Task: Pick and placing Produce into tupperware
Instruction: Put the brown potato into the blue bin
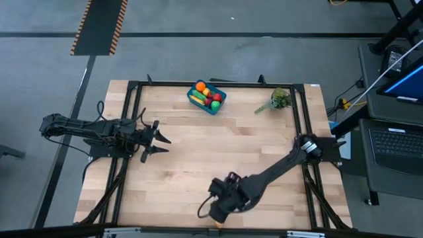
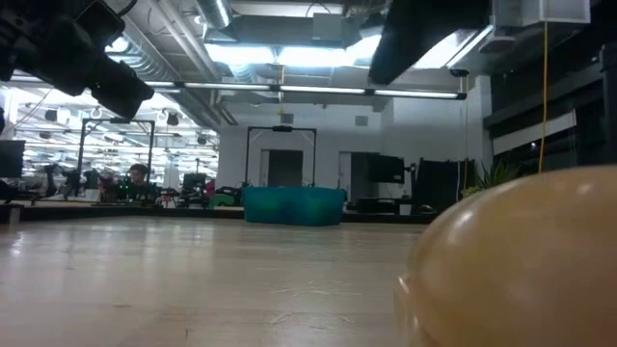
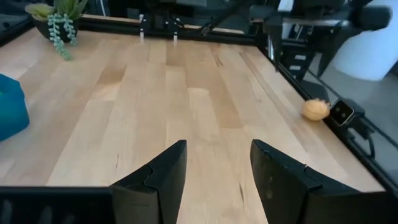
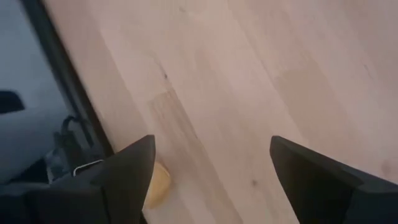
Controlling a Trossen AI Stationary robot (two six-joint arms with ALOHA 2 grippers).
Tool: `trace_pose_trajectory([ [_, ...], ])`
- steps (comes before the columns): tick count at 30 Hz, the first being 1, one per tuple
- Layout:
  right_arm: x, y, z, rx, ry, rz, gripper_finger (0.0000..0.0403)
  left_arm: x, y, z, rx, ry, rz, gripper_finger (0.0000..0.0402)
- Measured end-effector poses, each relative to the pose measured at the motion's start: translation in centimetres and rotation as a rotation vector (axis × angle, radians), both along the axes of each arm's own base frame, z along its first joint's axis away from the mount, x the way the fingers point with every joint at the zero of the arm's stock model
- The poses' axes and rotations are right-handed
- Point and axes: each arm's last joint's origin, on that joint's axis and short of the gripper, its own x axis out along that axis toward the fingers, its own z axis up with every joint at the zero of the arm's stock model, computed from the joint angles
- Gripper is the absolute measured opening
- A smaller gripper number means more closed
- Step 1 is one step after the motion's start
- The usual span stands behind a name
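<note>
The tupperware [image 1: 207,97] is sitting at the far edge of the table [image 1: 198,158], already holding several pieces of produce [image 1: 206,94]. One tan piece [image 3: 315,109] is lying at the near edge by the frame. I am seeing my right claw [image 1: 210,210] hanging over that edge, released wide, with the tan piece just beside one finger [image 4: 124,180]. My left claw [image 1: 158,141] is waiting on the left side, partly spread and grasping nothing.
</note>
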Motion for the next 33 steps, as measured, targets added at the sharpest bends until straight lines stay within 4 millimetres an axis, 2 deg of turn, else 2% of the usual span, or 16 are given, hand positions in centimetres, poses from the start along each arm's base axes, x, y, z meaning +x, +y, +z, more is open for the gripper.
trace_pose_trajectory([
  [4,-0.1,1.7,0.0,0.005,0.033,-0.135,0.0319,0.0,0.0,-0.2,0.053,0.008,-0.016,0.017],
  [11,0.1,4.5,-1.1,0.066,0.066,-0.309,0.0319,-0.1,0.0,-0.4,0.058,0.028,-0.018,0.017],
  [21,-0.1,7.8,-2.4,0.135,0.082,-0.483,0.0319,-0.1,0.0,-0.4,0.107,0.026,-0.033,0.017],
  [27,-1.0,8.9,-2.9,0.167,0.098,-0.564,0.0319,-0.1,0.0,-0.4,0.11,0.024,-0.033,0.017],
  [33,-1.5,8.7,-3.2,0.131,0.13,-0.598,0.0319,-0.1,0.0,-0.4,0.132,0.02,-0.041,0.017],
])
